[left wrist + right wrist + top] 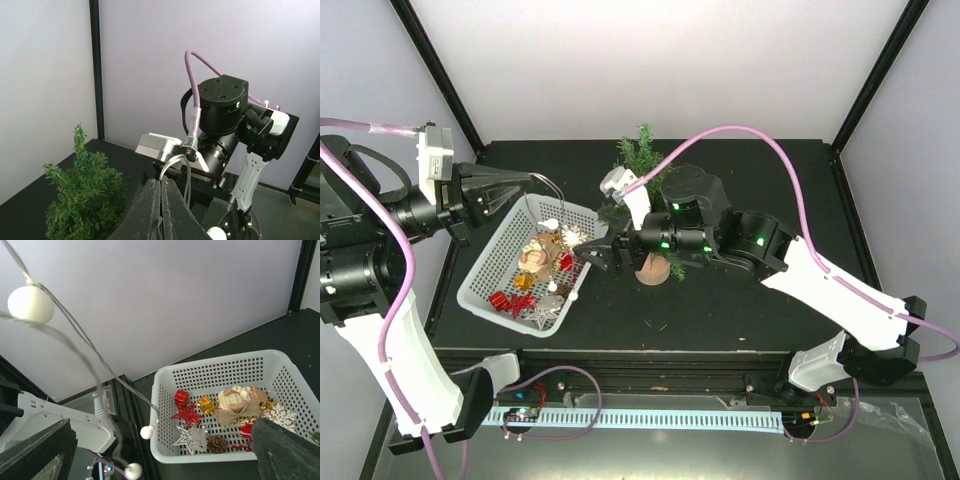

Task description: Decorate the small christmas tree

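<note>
Top view: the left pincer (525, 184), clamped on a light string (551, 222), holds it above the basket (490, 255). The tree (642, 158) stands just right of the basket, mid-surface.

Left wrist: the jaws pinch the wire.

Right wrist: the right pincer (160, 450) gapes wide, empty.

The next move, I judge, is draping the string around the tree.

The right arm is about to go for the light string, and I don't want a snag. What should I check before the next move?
1. Left gripper shut on the light string: ok.
2. Right gripper open: ok.
3. String lined up between the right fingers: cannot tell.
4. String's tail lifted out of the basket: ok, bulbs hang free.
5. Small christmas tree upright on its base: ok.
</note>
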Tool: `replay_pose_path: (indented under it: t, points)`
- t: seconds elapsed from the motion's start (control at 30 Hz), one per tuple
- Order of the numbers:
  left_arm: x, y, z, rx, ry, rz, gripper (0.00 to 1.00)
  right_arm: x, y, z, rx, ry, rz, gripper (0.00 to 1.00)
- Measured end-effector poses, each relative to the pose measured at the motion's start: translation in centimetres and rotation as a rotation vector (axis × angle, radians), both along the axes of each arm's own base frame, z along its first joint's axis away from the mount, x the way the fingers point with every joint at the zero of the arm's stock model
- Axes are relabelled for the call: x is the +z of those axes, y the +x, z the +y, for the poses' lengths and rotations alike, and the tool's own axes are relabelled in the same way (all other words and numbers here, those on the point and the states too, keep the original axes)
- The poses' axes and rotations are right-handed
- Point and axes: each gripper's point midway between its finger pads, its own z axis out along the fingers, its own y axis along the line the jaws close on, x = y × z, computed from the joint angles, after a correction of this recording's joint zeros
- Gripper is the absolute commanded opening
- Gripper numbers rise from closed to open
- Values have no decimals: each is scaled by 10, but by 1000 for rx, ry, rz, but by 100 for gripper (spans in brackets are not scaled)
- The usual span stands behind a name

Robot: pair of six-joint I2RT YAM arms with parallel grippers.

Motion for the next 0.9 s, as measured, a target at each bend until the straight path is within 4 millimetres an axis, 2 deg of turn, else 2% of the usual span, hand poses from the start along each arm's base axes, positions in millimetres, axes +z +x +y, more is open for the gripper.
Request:
replay_pose_path:
  t: [0.27, 0.47, 0.73, 0.8, 0.9]
  points:
    - [1, -9, -2, -13, -3, -3, 1, -8, -6, 20, 50, 6, 27, 95]
    - [0, -11, -3, -14, -4, -1, 2, -7, -12, 23, 74, 13, 31, 94]
    - [-1, -9, -3, -15, -8, 13, 2, -6, -10, 26, 74, 25, 26, 94]
    - [-2, -9, -2, -15, -9, 16, 2, -8, -9, 30, 74, 23, 27, 89]
    - [-2, -9, -2, -15, -10, 17, 2, -15, -6, 36, 75, 11, 35, 67]
